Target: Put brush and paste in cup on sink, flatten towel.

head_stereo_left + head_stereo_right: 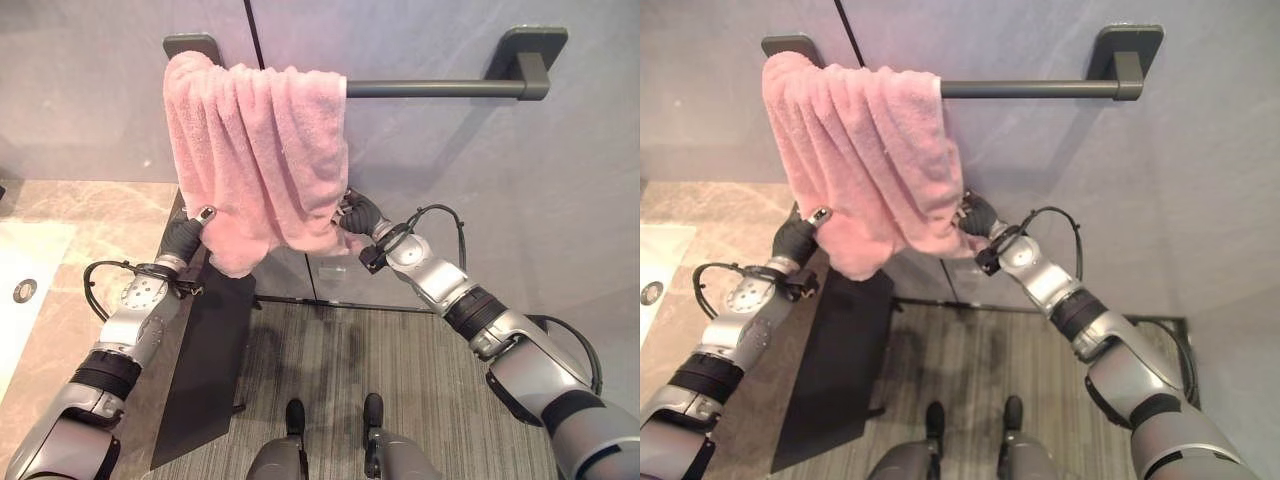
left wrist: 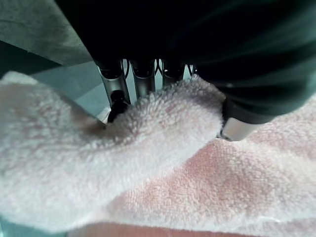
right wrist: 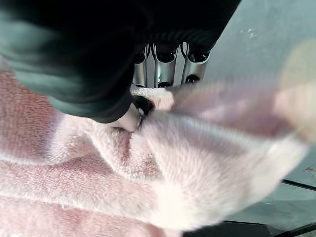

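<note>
Grey wall, dark rail (image 1: 440,88) fixed across it, stone counter (image 1: 90,215) off to the robot's left. Pink towel (image 1: 255,150) hangs bunched at the rail's left end, lower hem between both hands. Left hand (image 1: 190,232) pinches the left bottom corner, thumb against fingers; right hand (image 1: 358,215) pinches the right corner likewise. Grips at opposite corners look set to draw the cloth wide along the rail.

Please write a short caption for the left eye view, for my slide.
Both hands, left hand and right hand, grip the bunched pink towel hanging on the rail.
</note>
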Robot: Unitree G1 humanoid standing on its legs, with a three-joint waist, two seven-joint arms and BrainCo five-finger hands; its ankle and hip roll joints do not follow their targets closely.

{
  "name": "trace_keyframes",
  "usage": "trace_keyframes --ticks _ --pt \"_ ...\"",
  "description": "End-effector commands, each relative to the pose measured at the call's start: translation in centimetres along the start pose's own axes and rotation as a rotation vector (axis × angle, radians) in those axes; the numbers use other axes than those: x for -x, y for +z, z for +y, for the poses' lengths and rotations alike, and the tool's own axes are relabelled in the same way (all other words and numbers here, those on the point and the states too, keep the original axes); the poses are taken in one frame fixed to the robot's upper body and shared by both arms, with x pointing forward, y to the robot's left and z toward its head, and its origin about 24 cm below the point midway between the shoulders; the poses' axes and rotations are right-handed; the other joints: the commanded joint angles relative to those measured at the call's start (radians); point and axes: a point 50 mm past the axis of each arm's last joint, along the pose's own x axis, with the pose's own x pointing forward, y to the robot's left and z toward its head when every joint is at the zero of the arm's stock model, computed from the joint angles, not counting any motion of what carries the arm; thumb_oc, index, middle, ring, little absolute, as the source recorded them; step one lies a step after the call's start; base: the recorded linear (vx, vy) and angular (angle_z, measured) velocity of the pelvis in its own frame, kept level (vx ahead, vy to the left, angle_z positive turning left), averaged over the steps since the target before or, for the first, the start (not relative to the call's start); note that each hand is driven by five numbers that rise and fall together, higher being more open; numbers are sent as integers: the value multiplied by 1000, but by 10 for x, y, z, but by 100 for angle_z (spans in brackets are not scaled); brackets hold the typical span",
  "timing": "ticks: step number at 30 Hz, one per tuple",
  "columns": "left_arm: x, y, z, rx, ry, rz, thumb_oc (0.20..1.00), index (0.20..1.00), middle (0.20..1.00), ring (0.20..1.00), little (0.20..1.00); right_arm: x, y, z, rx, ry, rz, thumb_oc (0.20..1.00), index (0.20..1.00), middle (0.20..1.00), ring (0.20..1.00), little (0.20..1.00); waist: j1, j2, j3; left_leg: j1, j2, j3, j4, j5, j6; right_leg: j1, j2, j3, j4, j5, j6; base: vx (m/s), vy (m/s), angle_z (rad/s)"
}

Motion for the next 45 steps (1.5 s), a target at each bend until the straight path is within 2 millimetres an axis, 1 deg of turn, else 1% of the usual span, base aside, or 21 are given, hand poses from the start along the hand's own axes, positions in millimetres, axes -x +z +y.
trace_keyframes --ticks 1,4,7,8,10,11,12,14,16,19,20,21,22,23,24,25,27,32,38,41,45 --pt "1 13 9 -20 17 -61 200 200 200 200 200 1 28 -8 -70 -52 -156 200 200 200 200 200 5 -90 -34 69 -102 25 35 -68 39 18 -106 118 -126 115 114 0 0 0" --pt "5 13 9 -25 19 -74 200 200 200 200 200 11 25 -12 -112 -70 -187 200 200 200 200 200 -4 -85 -37 77 -104 28 37 -71 40 23 -108 124 -122 112 117 0 0 0" --pt "22 57 15 -193 -33 -227 200 200 200 200 200 45 35 -39 -116 -116 -331 200 200 200 200 200 -25 -79 -43 100 -102 36 37 -82 45 33 -110 127 -103 102 121 25 23 -3" --pt "22 56 15 -193 -33 -225 200 200 200 200 200 46 35 -38 -117 -115 -330 200 200 200 200 200 -25 -79 -43 101 -102 36 37 -83 45 34 -110 127 -102 101 121 31 19 0" --pt "44 69 17 -164 -49 -319 200 200 200 200 200 85 37 -59 -128 -176 -437 200 200 200 200 200 -49 -83 -50 120 -99 42 29 -89 46 37 -106 132 -89 87 124 37 18 1" --pt "44 68 16 -164 -49 -317 200 200 200 200 200 85 36 -58 -128 -175 -435 200 200 200 200 200 -48 -82 -52 121 -99 42 28 -89 46 38 -106 132 -88 87 124 46 13 -4" --pt "53 62 19 -146 -28 -323 200 200 200 200 200 105 29 -60 -178 -196 -462 200 200 200 200 200 -58 -84 -61 131 -98 44 23 -90 44 47 -105 130 -89 81 125 29 2 -9" --pt "56 57 20 -141 -15 -316 200 200 200 200 200 111 25 -58 -198 -203 -457 200 200 200 200 200 -61 -83 -66 137 -97 45 20 -90 44 51 -105 128 -91 79 125 26 -6 -10" --pt "62 38 20 -101 16 -261 200 200 200 200 200 123 5 -49 -241 -215 -393 200 200 200 200 200 -66 -85 -79 151 -96 48 12 -89 44 68 -102 124 -102 79 123 6 -21 -6" --pt "62 6 20 -76 47 -133 200 200 200 200 200 120 -20 -32 -320 -190 -271 200 200 200 200 200 -68 -83 -86 154 -96 53 8 -85 44 73 -102 127 -110 85 122 -25 -10 -9" --pt "62 6 20 -75 47 -133 200 200 200 200 200 120 -20 -33 -319 -191 -271 200 200 200 200 200 -68 -82 -86 155 -96 53 7 -85 44 74 -102 127 -111 86 122 -31 -17 -7" --pt "62 -15 18 -62 52 -42 200 200 200 200 200 115 -27 -23 -333 -158 -230 200 200 200 200 200 -65 -83 -89 155 -94 56 6 -83 44 76 -100 127 -115 89 122 -21 -13 -5" --pt "62 -15 18 -62 52 -42 200 200 200 200 200 115 -27 -23 -333 -158 -230 200 200 200 200 200 -65 -82 -89 155 -94 56 6 -83 44 76 -100 127 -115 89 122 -45 -24 -3" --pt "61 -36 13 -57 42 49 200 200 200 200 200 108 -40 -13 -343 -139 -155 200 200 200 200 200 -64 -82 -92 156 -93 60 4 -80 44 75 -97 129 -120 94 123 0 0 0" --pt "61 -36 13 -57 42 48 200 200 200 200 200 108 -40 -13 -343 -139 -156 200 200 200 200 200 -63 -82 -91 156 -93 60 4 -80 44 75 -97 129 -121 95 123 -56 -15 1" --pt "58 -56 8 -79 35 136 200 200 200 200 200 99 -48 -3 -343 -122 -101 200 200 200 200 200 -63 -81 -93 155 -92 63 -1 -72 43 74 -95 131 -124 101 122 -52 -11 0" --pt "56 -58 7 -97 33 151 200 200 200 200 200 95 -48 -1 -331 -115 -94 200 200 200 200 200 -62 -82 -92 155 -90 63 -4 -69 42 74 -95 131 -126 103 122 -46 -16 1" --pt "41 -36 -1 -120 -19 65 200 200 200 200 200 78 -22 1 -352 -82 -186 200 200 200 200 200 -58 -87 -100 158 -85 66 -14 -61 38 80 -92 132 -136 111 120 0 0 0" --pt "35 28 -7 -41 -33 -230 200 200 200 200 200 83 43 -30 -375 -139 -511 200 200 200 200 200 -50 -95 -113 169 -80 66 -22 -57 33 91 -89 131 -140 107 118 0 0 0" --pt "38 43 -7 -2 -16 -317 200 200 200 200 200 91 60 -36 -386 -151 -607 200 200 200 200 200 -54 -95 -119 173 -79 67 -22 -60 33 96 -89 130 -139 102 117 0 0 0" --pt "43 46 -7 17 7 -351 200 200 200 200 200 100 65 -36 -377 -151 -651 200 200 200 200 200 -59 -94 -123 180 -80 69 -17 -66 33 101 -89 133 -137 97 116 9 -2 0"
